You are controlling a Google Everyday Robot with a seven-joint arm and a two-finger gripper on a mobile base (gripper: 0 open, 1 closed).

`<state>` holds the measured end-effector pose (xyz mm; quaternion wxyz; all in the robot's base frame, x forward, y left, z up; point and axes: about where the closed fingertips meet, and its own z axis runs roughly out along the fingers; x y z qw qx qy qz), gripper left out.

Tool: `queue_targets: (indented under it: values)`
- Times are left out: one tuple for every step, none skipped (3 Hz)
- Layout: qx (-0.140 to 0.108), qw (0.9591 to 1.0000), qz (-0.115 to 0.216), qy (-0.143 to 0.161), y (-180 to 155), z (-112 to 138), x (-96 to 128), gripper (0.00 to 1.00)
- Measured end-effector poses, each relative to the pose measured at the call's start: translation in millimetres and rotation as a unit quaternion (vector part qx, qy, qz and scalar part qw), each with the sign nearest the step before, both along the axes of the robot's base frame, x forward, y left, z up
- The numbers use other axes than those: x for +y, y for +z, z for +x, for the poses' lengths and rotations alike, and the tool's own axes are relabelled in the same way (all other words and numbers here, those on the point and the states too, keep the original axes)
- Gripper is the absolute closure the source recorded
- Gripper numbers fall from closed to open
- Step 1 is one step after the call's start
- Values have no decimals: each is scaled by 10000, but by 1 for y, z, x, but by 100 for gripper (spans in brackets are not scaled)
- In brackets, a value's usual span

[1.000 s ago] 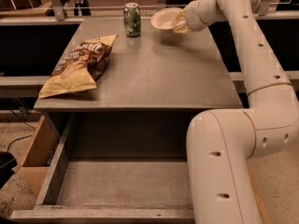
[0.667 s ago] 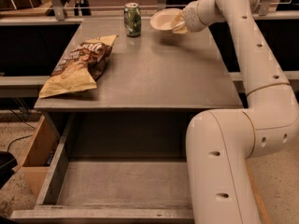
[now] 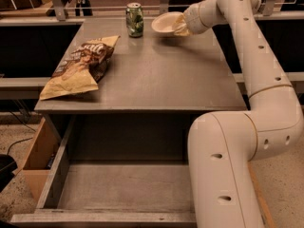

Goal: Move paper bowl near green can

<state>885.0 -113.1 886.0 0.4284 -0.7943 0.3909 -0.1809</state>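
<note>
The green can point(image 3: 135, 19) stands upright at the far edge of the grey table point(image 3: 156, 80). The off-white paper bowl point(image 3: 164, 23) is just right of the can, tilted. My gripper point(image 3: 181, 26) comes in from the right and is opening at the bowl's right rim. A narrow gap separates the bowl from the can. The white arm point(image 3: 247, 61) runs down the right side of the view.
A tan-and-brown chip bag point(image 3: 80, 65) lies on the table's left half. Below the table front, a wide open drawer point(image 3: 123, 186) sticks out. A wooden box point(image 3: 40, 156) sits at lower left. Rails run behind the table.
The gripper and the bowl have shifted slightly left, toward the green can. The can and the chip bag have not moved.
</note>
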Motion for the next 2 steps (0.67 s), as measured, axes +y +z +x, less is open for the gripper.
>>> queue_targets:
  values:
    - [25,10000,1,18,-4,1,3,13]
    - [49,10000,2,35,-7,2,6,0]
